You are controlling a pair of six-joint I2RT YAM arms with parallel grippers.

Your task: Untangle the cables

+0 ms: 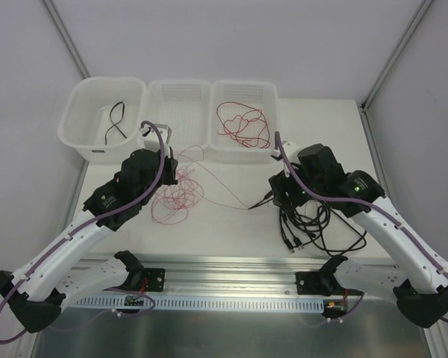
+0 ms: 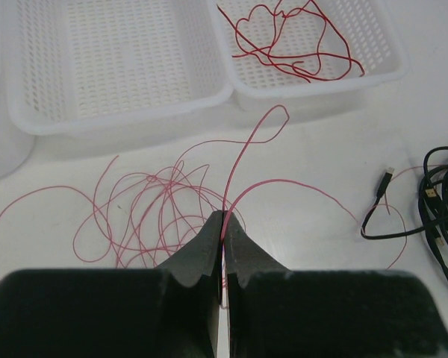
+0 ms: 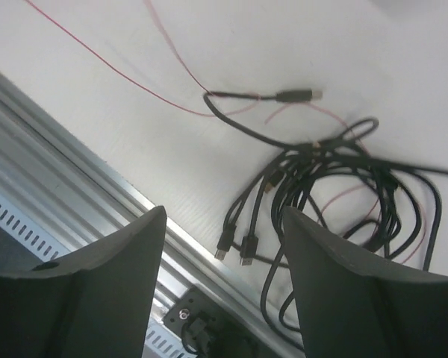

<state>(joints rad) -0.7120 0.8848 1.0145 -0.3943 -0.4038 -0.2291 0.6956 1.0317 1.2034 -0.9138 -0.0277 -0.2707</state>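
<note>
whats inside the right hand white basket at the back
One loose tangle of red wire lies on the floor of the right basket, nothing else. The top view shows nearly the whole floor; only its near right corner sits behind the right arm's purple cable.

No text, label, brand, number or sign can be read anywhere.

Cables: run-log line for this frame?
left gripper: shut on pink wire | right gripper: open, above black cable bundle, holding nothing | binned: black cable, red wire
</note>
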